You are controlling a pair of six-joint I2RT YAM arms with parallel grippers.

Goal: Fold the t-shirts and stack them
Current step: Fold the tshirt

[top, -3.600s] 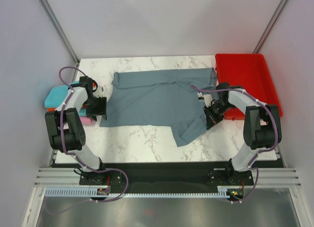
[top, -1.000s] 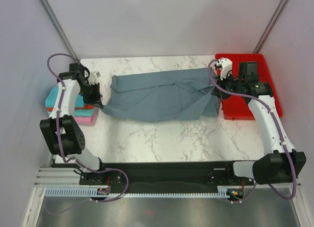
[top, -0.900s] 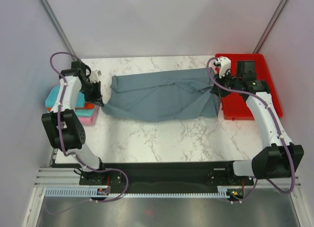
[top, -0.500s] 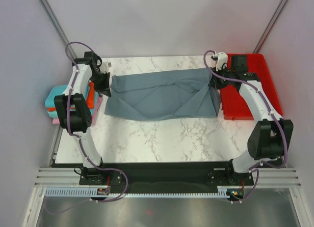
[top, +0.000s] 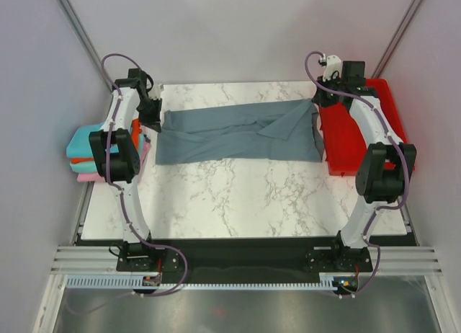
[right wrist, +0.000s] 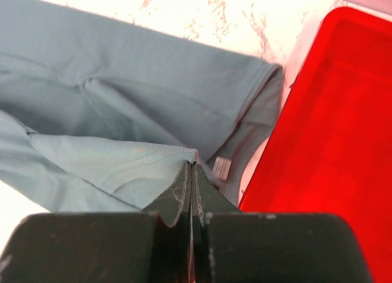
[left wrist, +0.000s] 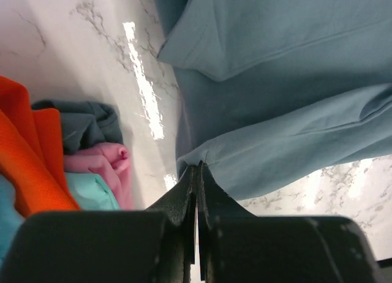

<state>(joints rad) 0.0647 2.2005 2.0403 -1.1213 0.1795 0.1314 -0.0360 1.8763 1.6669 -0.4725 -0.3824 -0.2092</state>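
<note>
The slate grey-blue t-shirt (top: 238,131) lies folded into a long band across the back of the table. My left gripper (top: 153,120) is shut on its left end, with the hem pinched at the fingertips (left wrist: 197,165). My right gripper (top: 317,102) is shut on its right end, and a hem fold sits between the tips (right wrist: 191,165) near the white label (right wrist: 222,166). Only the right pinched corner sits over the shirt's back edge. Folded t-shirts are stacked at the left table edge: teal (top: 83,142), orange (top: 134,135) and pink (top: 86,176). The left wrist view also shows the stack (left wrist: 37,148).
A red plastic tray (top: 367,124) stands at the back right, right beside the shirt's right end and my right gripper (right wrist: 331,111). White marble tabletop (top: 238,196) stretches in front of the shirt. Grey walls close in the back and sides.
Both arms have swung toward the back of the table, carrying the shirt's near edge with them. The shirt is now a narrower band. The left gripper has closed; the right stayed shut.
</note>
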